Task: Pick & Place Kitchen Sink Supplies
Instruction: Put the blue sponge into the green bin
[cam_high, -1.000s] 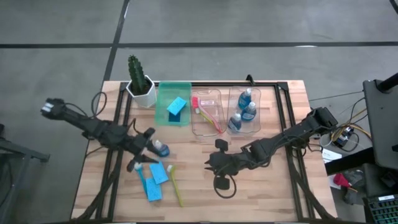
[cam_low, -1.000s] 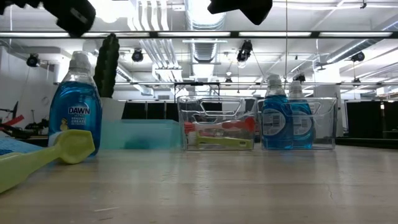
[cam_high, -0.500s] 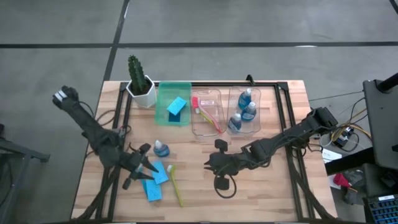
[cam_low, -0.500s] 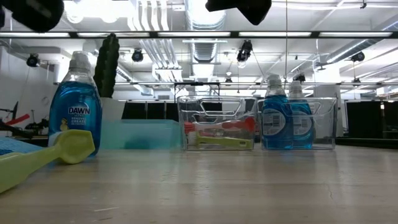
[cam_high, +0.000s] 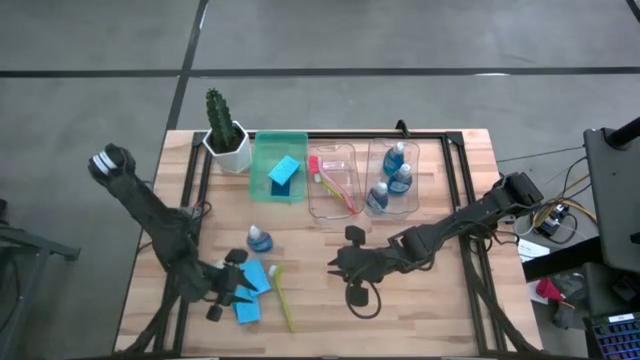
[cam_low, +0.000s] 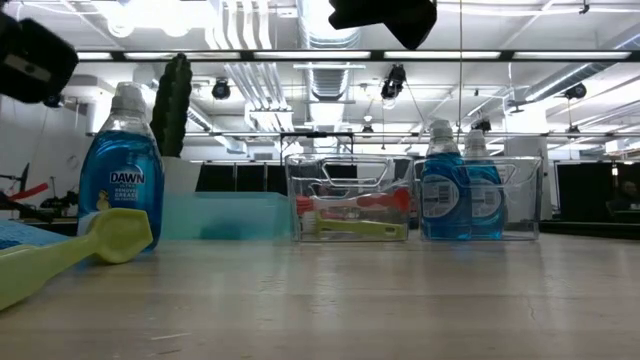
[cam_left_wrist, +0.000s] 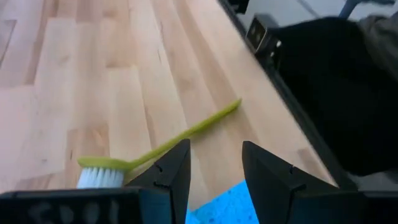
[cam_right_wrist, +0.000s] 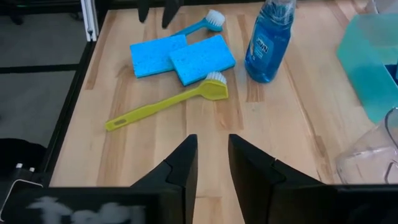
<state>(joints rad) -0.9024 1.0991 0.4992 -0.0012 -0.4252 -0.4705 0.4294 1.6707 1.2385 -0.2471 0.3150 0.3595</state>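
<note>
Left hand (cam_high: 228, 292) lower left of frame, fingers parted and empty, low over two blue sponges (cam_high: 250, 290) beside yellow-green brush (cam_high: 282, 298). Could pinch both sponges or nudge the brush. Right hand (cam_high: 340, 265) mid-frame, parted, empty.

Lighting is reading even and bright across the table (cam_high: 420, 310) in the high view, with shadows staying soft and short. In the low view, ceiling strip lights (cam_low: 190, 12) are glaring overhead, and the near yellow-green brush (cam_low: 70, 250) is blurring, possibly from closeness to the lens. Both wrist views are showing their lower edges smeared and out of focus.
</note>
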